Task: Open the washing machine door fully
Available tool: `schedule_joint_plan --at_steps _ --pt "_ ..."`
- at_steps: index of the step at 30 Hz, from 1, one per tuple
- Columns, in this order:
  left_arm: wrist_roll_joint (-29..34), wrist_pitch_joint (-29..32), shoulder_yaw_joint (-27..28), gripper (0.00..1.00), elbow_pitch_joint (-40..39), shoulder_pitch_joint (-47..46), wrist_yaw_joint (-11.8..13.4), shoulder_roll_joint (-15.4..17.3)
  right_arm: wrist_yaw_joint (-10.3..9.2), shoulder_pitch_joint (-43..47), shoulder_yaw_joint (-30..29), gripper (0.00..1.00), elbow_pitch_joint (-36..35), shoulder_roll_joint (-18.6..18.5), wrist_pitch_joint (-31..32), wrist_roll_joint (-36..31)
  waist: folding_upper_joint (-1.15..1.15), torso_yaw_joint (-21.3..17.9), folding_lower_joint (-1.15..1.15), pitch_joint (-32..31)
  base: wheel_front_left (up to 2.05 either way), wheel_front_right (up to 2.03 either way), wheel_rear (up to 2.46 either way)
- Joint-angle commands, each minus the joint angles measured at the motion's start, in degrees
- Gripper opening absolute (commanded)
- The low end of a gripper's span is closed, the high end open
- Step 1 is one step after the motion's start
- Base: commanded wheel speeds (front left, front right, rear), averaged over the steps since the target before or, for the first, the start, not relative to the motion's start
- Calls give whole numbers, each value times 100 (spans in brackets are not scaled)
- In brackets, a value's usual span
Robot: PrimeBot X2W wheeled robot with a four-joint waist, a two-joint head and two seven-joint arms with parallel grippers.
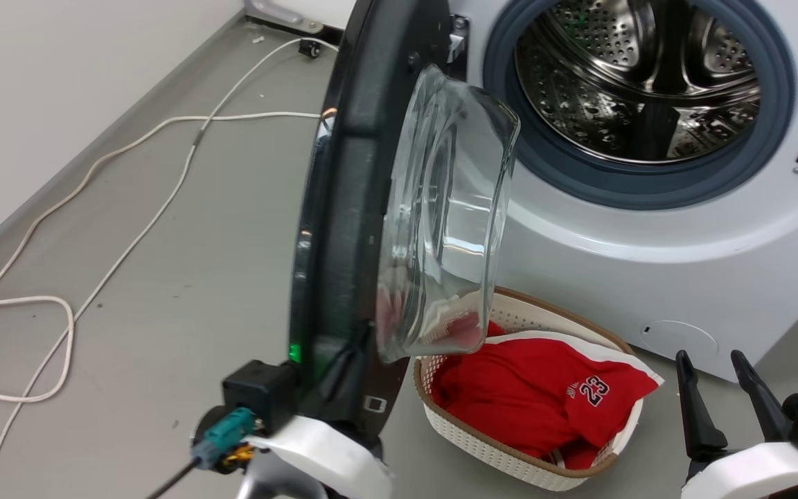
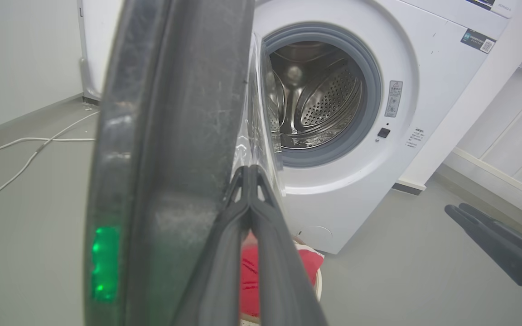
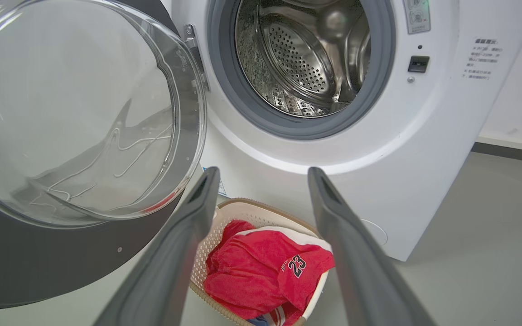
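Door: the door [image 1: 347, 208] stood swung out on its hinge [image 3: 195, 54], roughly square to the machine front; I judged it about half open
Left gripper: the left gripper [image 2: 248, 174] had its fingers pressed together with nothing between them, laid against the door's inner rim beside the glass bowl
Right gripper: the right gripper [image 1: 711, 360] was spread and empty, well apart from the door, near the basket [image 1: 510, 461]
Method: I would push outward along the door's arc, tips on the rim and off the glass, following the swing so they do not slip past the edge
Head view: door edge-on, giving its angle
Left wrist view: the fingertips meeting against the rim
Right wrist view: hinge and bowl face-on
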Motion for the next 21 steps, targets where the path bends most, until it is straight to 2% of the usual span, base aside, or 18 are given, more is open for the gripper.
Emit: schedule_joint_plan --at_steps 1,6,12,21 --pt "-43 54 69 0 191 166 84 112 -1 -62 2 100 -17 -14 3 31 0 47 0 12 0 0 0" --pt "-158 -140 497 0 300 151 163 280 -1 -120 20 100 -72 -19 9 32 0 118 0 95 0 0 0" --pt "-408 -376 1174 0 597 14 278 504 -1 -216 95 100 -142 -80 49 49 0 -6 0 244 0 0 0" --pt "-846 -612 2110 0 1319 -195 165 981 -1 -341 53 100 -173 -142 63 61 0 -387 0 524 0 0 0"
